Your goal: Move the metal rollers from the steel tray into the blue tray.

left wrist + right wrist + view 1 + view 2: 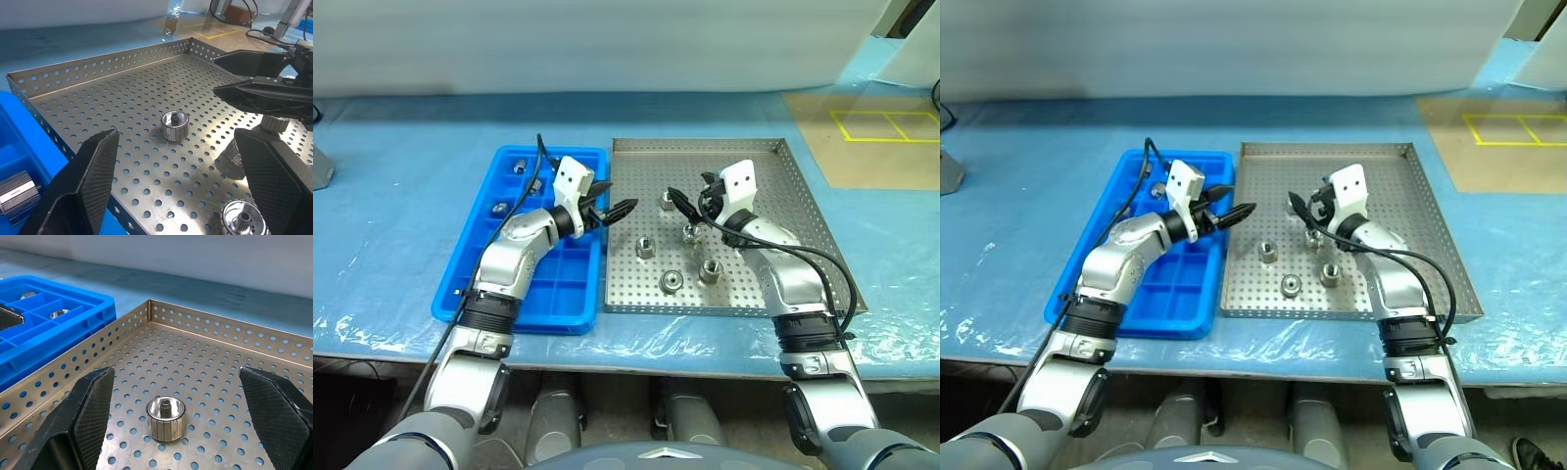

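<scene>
Fingers wide on both sides, nothing held. Right gripper point(168, 421) hovers with one roller point(166, 418) standing upright between its fingers point(90, 411), on the steel tray point(210, 357). Left gripper point(612, 209) sits over the tray edge beside the blue tray point(470, 284), aimed at that same roller point(174, 125). Four more rollers point(672, 281) lie nearer the robot; a few already sit in blue compartments point(521, 164). Judgement: rollers are rigid, dense for their size, polished and likely slippery. Pinch across the ribbed side wall, mid-height, square on, or it may squirt out.
</scene>
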Controlling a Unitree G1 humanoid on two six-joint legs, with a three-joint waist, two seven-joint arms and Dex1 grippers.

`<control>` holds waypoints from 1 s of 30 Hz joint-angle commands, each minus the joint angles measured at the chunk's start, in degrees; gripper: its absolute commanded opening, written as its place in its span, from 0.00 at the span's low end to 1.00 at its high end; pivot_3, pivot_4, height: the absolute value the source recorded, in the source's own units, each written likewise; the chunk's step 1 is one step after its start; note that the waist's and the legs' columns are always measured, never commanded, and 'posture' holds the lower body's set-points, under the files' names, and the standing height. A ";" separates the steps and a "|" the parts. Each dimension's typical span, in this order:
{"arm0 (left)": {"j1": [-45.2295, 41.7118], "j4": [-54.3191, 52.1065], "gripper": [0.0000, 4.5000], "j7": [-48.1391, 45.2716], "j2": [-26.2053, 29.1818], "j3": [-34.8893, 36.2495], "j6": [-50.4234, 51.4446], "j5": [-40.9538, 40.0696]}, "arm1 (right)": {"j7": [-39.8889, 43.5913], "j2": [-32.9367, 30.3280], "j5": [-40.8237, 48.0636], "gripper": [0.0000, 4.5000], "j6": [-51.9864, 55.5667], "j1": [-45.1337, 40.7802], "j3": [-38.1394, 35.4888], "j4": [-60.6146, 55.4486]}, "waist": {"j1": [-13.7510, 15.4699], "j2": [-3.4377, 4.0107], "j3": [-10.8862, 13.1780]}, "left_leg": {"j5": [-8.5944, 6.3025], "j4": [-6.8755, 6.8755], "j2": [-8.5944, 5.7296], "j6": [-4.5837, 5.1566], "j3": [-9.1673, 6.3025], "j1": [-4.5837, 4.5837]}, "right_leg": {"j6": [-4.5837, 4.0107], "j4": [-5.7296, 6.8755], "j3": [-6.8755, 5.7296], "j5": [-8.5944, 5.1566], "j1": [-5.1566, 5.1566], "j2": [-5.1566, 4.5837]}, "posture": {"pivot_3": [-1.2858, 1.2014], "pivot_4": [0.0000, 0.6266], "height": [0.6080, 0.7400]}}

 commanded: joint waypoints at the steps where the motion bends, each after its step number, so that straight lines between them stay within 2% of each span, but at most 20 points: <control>1: -1.10 -1.15 0.89 -0.27 -0.02 0.42 -1.08 -0.09 | -0.10 0.03 0.30 0.93 -1.04 -1.10 -1.07 -0.96 | 0.00 0.00 0.00 | 0.00 0.00 0.00 0.00 0.00 0.00 | 0.00 0.00 0.00 0.00 0.00 0.00 | 0.44 0.24 1.00; 30: -0.74 -1.73 0.89 -0.10 0.44 0.54 -1.04 -0.05 | 0.24 0.50 0.32 0.93 -1.11 -1.25 -0.79 -0.85 | 0.01 0.00 0.00 | 0.00 0.00 0.00 0.00 0.00 0.00 | 0.00 0.00 0.00 0.00 0.00 0.00 | 0.44 0.24 1.00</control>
